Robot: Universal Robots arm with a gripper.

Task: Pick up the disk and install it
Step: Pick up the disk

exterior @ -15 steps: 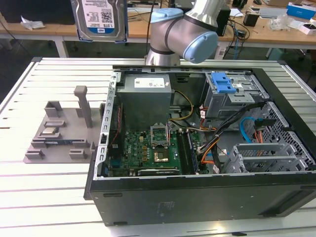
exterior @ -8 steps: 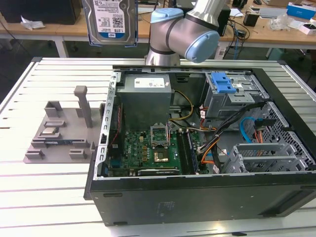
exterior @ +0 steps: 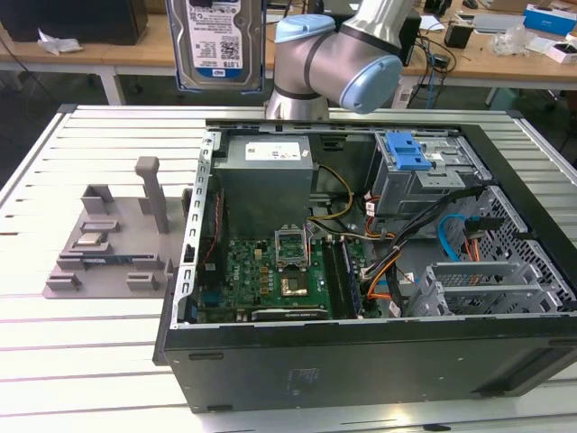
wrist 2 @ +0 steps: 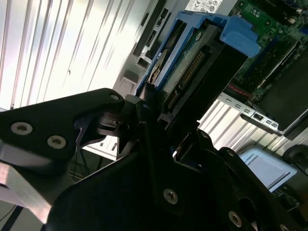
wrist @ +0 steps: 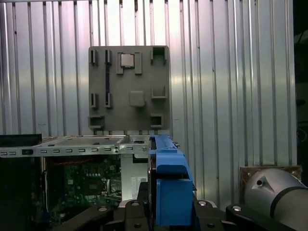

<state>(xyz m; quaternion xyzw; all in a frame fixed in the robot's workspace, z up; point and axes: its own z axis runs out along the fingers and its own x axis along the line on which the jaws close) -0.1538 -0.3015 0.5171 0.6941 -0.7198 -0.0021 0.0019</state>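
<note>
My tool (wrist: 171, 212) is closed tight on the disk (exterior: 216, 41), which hangs upright well above the open PC case (exterior: 361, 361). I'd guess it's dense, stiff and shock-sensitive, so hold the blue bracket edges. Farther off, a grey fixture (exterior: 108, 262) sits on the worktop (exterior: 90, 379).

The disk (exterior: 216, 41), clamped in the pincer (wrist: 168, 212), hangs in open air above the case (exterior: 361, 361), clear of everything below. The case's open top gives free entry over the motherboard (exterior: 270, 271). The power supply (exterior: 268, 176) blocks the rear toward the exterior view's left, and the drive cage (exterior: 424, 180) with its blue latch (exterior: 406, 149) stands toward its right. Cables (exterior: 424, 234) cross the gap below the cage and seem to crowd it. On the tabletop (exterior: 90, 361), a grey fixture (exterior: 108, 248) raises a post (exterior: 151, 189) beside the case.
</note>
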